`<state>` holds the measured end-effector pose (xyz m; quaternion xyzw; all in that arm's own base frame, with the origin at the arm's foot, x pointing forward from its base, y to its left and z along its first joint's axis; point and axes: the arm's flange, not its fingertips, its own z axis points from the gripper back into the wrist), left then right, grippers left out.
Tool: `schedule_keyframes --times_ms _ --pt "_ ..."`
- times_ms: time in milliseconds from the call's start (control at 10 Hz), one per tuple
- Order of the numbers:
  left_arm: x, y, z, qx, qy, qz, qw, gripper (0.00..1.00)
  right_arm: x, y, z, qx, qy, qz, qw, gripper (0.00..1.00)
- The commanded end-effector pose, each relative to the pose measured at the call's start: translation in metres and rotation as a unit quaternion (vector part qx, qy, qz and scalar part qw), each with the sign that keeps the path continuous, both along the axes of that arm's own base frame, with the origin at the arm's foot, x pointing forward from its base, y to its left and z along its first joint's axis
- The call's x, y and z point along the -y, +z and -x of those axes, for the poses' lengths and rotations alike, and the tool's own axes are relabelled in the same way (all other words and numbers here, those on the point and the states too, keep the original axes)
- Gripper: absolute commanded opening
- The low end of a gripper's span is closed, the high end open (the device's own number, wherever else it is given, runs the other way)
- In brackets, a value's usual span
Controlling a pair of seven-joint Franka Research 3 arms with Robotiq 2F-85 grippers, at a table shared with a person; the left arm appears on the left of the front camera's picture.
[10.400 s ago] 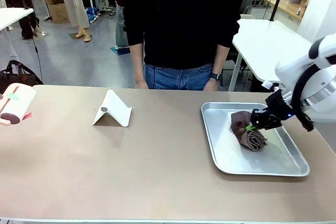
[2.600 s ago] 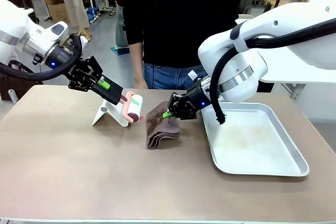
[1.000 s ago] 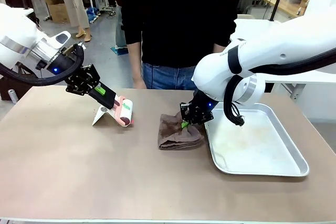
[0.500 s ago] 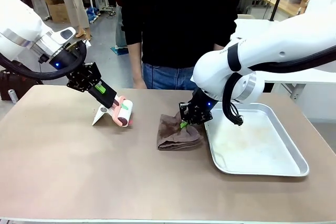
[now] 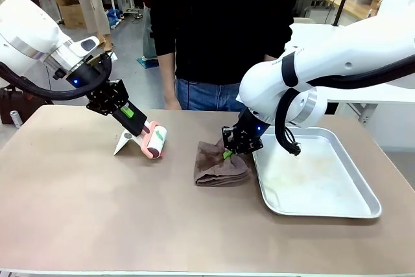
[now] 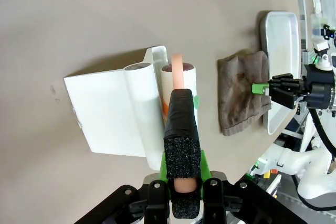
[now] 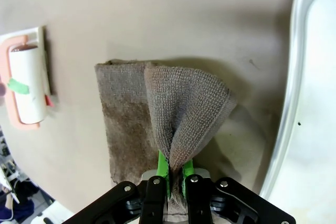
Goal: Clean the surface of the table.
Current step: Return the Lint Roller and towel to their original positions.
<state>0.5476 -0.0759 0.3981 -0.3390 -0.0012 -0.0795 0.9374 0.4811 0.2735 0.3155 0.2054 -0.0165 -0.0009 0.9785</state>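
The tan table (image 5: 97, 212) carries a folded brown cloth (image 5: 220, 168) just left of the silver tray (image 5: 318, 180). My right gripper (image 5: 228, 152) is shut on the cloth's raised edge, and the rest of the cloth lies flat on the table. The right wrist view shows the green pads of the right gripper (image 7: 173, 169) pinching a fold of the cloth (image 7: 181, 103). My left gripper (image 5: 136, 120) is shut on the pink handle of a white lint roller (image 5: 156, 141). In the left wrist view the roller (image 6: 179, 85) rests against a white stand (image 6: 110, 119).
A person in a black top stands at the far edge, hands hanging just behind it. The white stand (image 5: 128, 142) sits at the table's left rear. The tray (image 7: 315, 103) holds nothing. The near half of the table is bare.
The cloth, earlier in the tray, now lies on the table. The lint roller came in from the left to the stand. Over the last second the cloth slid slightly left and the roller shifted a little.
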Motion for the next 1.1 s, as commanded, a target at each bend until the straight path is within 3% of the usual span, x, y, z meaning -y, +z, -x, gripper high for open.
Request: schedule_keyframes --times_ms 0,1000 --pt "-0.0008 -0.0038 -0.0029 0.003 0.012 -0.015 1.000 0.22 0.0015 -0.0015 -0.0031 -0.006 -0.001 -0.019 1.000 0.11" --pt "-0.0017 -0.0052 0.0052 0.013 0.022 -0.007 1.000 0.22 0.0015 -0.0042 -0.0032 -0.010 0.003 -0.021 1.000 0.11"
